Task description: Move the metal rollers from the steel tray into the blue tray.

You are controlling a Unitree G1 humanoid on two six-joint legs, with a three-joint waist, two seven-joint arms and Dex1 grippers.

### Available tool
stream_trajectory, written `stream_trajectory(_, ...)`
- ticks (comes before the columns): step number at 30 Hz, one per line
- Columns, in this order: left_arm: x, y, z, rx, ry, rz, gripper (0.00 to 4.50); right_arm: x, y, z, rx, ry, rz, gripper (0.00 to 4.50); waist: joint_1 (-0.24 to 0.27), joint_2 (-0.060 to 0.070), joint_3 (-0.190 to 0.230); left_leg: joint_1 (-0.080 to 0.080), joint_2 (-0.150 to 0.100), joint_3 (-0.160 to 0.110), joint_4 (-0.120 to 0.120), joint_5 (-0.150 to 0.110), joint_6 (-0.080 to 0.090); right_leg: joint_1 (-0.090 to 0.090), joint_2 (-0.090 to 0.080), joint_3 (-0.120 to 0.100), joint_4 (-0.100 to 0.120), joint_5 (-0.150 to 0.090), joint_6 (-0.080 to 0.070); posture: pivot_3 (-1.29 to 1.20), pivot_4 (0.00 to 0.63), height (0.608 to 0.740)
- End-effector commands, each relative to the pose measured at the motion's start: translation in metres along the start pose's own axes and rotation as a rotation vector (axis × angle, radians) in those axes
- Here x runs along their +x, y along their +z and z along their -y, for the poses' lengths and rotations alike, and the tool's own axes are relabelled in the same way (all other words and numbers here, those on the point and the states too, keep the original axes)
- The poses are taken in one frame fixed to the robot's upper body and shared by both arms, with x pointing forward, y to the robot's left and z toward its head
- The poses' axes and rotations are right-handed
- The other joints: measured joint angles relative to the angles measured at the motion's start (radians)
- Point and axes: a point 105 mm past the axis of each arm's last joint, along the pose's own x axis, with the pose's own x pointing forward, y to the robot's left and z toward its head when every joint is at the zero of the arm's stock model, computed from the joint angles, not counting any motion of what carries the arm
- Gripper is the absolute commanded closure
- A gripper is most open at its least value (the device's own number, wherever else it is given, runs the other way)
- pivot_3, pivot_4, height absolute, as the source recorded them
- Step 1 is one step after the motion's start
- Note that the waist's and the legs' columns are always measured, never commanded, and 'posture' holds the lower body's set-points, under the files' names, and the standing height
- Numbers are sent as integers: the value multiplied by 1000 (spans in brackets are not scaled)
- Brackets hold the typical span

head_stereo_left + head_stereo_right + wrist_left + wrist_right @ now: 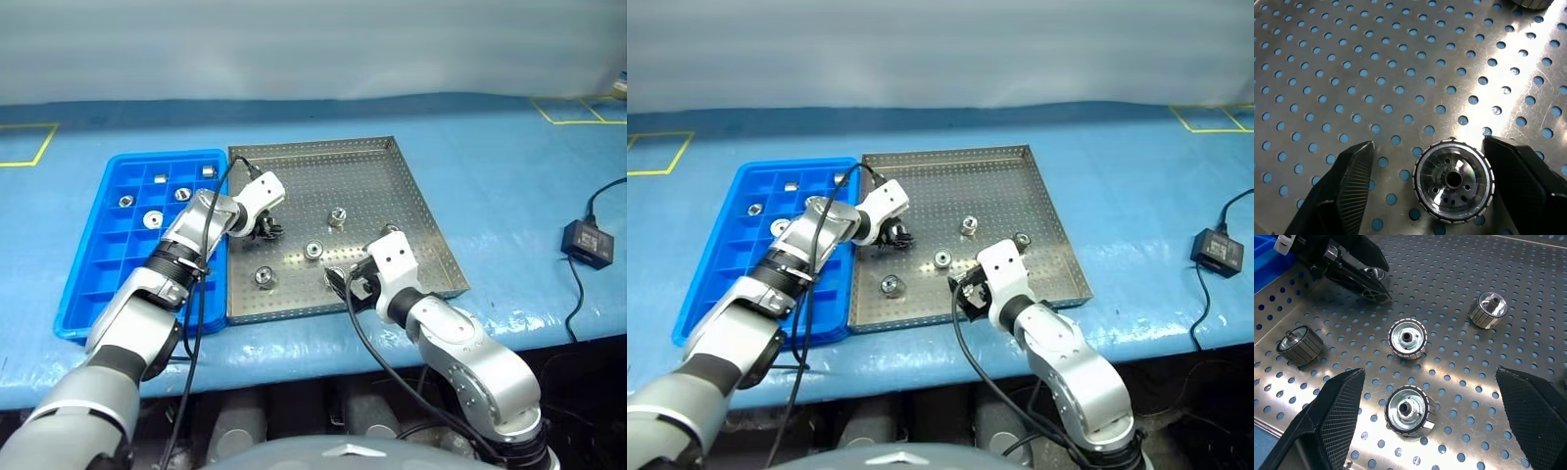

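The left pincer point(1452, 186) stands half open around one roller point(1453, 179) on the steel tray point(392, 186), nothing gripped yet. It must close next; the right pincer point(1430, 418) waits wide open, empty.

Looks like a workshop or lab bench: blue mat point(490, 176) with yellow tape squares point(24, 147), parts trays point(431, 245), power adapter point(588, 242).
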Motion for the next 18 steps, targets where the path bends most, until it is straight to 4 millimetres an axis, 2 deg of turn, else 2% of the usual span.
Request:
stream_trajectory(1, -11, -6, -6, 70, 7, -48, 2606, -2, 11, 0, -14, -8, 50, 0, -4, 0, 0, 0, 0, 1, 0, 0, 0, 0, 0, 1, 1, 0, 0, -76, 150, 740)
stream_trajectory(2, -14, -3, -5, 78, -1, -34, 2801, -1, 11, 0, -14, -5, 50, 0, -5, 0, 0, 0, 0, 1, 0, 0, 0, -1, 0, 1, 1, 0, 0, -69, 150, 740)
stream_trajectory(3, -19, 6, -5, 68, -6, 9, 2804, 0, 12, 0, -16, -1, 51, 0, -5, 0, 0, 1, 0, 1, 0, 0, 0, -1, 0, 1, 2, 0, 0, -62, 150, 740)
stream_trajectory(7, -50, 53, -15, -75, 69, 288, 2804, 3, 15, -3, -27, 20, 58, 0, 8, 0, 0, -2, 1, 1, 1, 0, 0, -4, 0, 2, 3, 0, 1, -42, 150, 740)
stream_trajectory(9, -68, 58, -28, -160, 181, 361, 2804, 4, 17, -5, -34, 33, 63, 0, 12, 0, 0, -5, 2, 1, 1, 0, 0, -5, -1, 2, 3, 1, 2, -43, 150, 740)
stream_trajectory(11, -91, 52, -40, -267, 334, 437, 2804, 7, 20, -9, -38, 52, 74, 0, 11, 0, 0, -4, 1, 1, 1, 0, 0, -4, -1, 3, 3, 2, 2, -24, 150, 740)
stream_trajectory(13, -116, 33, -48, -324, 518, 478, 2804, 11, 24, -15, -24, 85, 89, 0, 2, 1, 0, -1, 2, 5, 1, -1, 1, -4, -1, 8, 2, 2, 3, -5, 150, 740)
stream_trajectory(16, -147, 6, -49, -353, 748, 513, 2804, 16, 26, -25, -22, 130, 100, 0, 5, 0, 0, 1, 3, 8, -1, -1, 2, -4, 0, 12, 2, 2, 3, 31, 150, 740)
stream_trajectory(18, -161, -10, -45, -325, 863, 498, 2804, 19, 25, -31, -38, 156, 96, 0, 16, 0, 0, 1, 3, 7, -1, -1, 1, -4, 0, 12, 3, 3, 1, 53, 150, 740)
